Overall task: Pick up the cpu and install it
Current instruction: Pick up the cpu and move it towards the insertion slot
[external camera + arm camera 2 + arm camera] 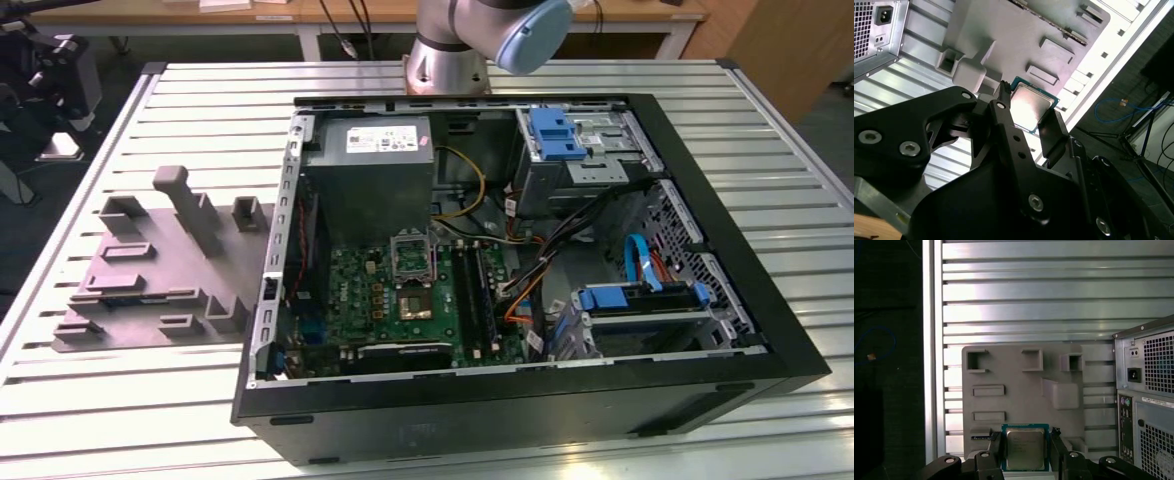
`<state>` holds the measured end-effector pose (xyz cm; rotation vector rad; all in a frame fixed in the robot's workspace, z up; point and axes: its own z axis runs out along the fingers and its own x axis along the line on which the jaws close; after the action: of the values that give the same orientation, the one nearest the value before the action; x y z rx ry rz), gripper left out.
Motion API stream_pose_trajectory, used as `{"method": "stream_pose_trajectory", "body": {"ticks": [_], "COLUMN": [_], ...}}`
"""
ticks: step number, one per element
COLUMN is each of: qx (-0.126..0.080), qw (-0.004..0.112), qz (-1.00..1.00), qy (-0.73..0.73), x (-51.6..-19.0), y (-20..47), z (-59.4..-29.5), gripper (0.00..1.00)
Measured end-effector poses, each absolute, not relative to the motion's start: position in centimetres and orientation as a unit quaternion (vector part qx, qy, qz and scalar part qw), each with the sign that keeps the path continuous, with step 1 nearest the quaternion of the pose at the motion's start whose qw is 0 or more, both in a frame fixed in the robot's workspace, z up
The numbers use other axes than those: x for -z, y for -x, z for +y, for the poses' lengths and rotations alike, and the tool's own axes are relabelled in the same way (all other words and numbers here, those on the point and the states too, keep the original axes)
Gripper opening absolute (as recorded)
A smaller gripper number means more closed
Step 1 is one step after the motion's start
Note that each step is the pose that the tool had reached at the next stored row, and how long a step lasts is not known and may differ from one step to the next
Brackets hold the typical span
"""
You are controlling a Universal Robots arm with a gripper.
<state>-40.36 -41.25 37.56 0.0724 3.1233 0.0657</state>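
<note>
Bearing on two opposite edges, the gripper (1026,441) is seen in both wrist views clamped on the cpu (1025,452), which is held flat between the fingers with its metal top toward the cameras. Well beyond it the grey fixture (1019,380) is laid on the slatted table (1029,290), at the exterior view's left of the open computer case (534,250). The arm is therefore judged to be poised high over the fixture, wrist pointed down.

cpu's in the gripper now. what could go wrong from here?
1. The gripper pinches the cpu by two thin edges only, over the grey fixture. A small slip could tilt or drop it.
2. The socket sits deep inside the case, close to loose cables. The gripper may snag or bump on the way in.
</note>
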Motion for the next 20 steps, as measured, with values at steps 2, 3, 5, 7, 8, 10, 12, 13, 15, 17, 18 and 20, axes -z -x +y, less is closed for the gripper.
{"method": "stream_pose_trajectory", "body": {"ticks": [2, 3, 5, 7, 8, 10, 12, 13, 15, 17, 18, 20], "qx": [-0.021, -0.021, -0.021, -0.021, -0.021, -0.021, -0.021, -0.021, -0.021, -0.021, -0.021, -0.021], "qw": [0.008, 0.008, 0.008, 0.008, 0.008, 0.008, 0.008, 0.008, 0.008, 0.008, 0.008, 0.008], "qz": [0.999, 0.999, 0.999, 0.999, 0.999, 0.999, 0.999, 0.999, 0.999, 0.999, 0.999, 0.999], "qy": [-0.023, -0.023, -0.023, -0.023, -0.023, -0.023, -0.023, -0.023, -0.023, -0.023, -0.023, -0.023], "x": [-37.56, -37.56, -37.56, -37.56, -37.56, -37.56, -37.56, -37.56, -37.56, -37.55, -37.56, -37.56], "y": [40.31, 40.29, 40.25, 40.21, 40.20, 40.16, 40.11, 40.09, 40.05, 40.01, 40.00, 39.95], "z": [-41.25, -41.25, -41.25, -41.25, -41.25, -41.25, -41.25, -41.25, -41.24, -41.25, -41.25, -41.24], "gripper": [0.47, 0.47, 0.47, 0.47, 0.47, 0.47, 0.47, 0.47, 0.47, 0.47, 0.47, 0.47]}}
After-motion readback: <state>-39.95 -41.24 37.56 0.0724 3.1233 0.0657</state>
